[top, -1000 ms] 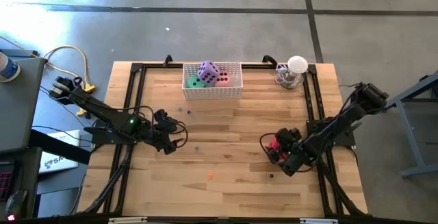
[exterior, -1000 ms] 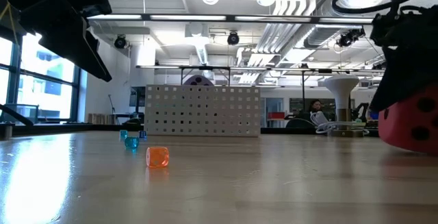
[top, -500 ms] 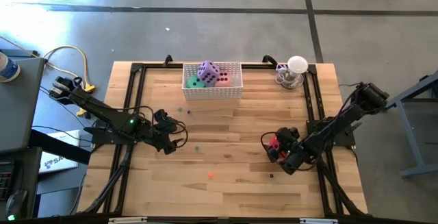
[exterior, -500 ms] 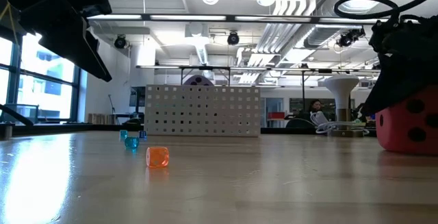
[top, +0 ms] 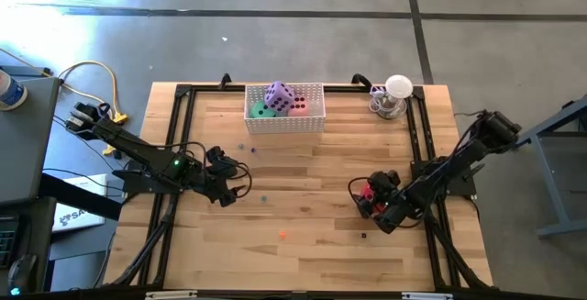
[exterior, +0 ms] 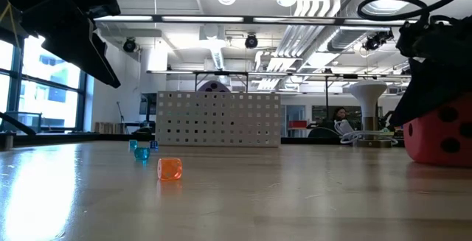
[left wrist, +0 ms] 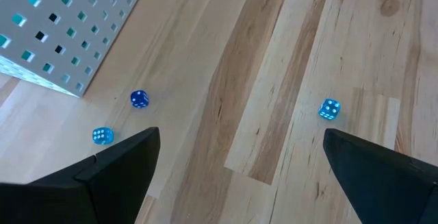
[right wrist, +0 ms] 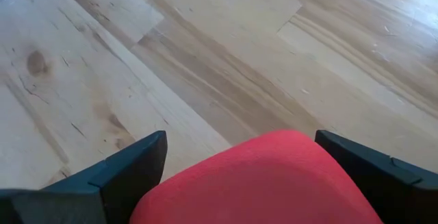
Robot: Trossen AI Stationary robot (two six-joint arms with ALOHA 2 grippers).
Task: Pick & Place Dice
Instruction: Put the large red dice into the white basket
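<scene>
right tool (top: 371,199) straddles red die (top: 373,194); tiny orange die (exterior: 169,169) apart.

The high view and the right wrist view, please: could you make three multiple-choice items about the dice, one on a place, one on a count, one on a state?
1. Where is the red die?
A. In the white basket
B. On the table, between the right gripper's fingers
C. Beside the left gripper

2. How many large dice lie in the white basket?
A. One
B. Three
C. Four

3. How does the left gripper stand?
A. Open, with nothing in it
B. Shut on the purple die
C. Shut on a small blue die

Answers:
1 B: the right wrist view shows the red die between the fingers of the right gripper, and the low view shows it resting on the wood.
2 B: the purple die, green die and pink die sit in the basket.
3 A: the left wrist view shows only bare table between the spread fingers.
</scene>
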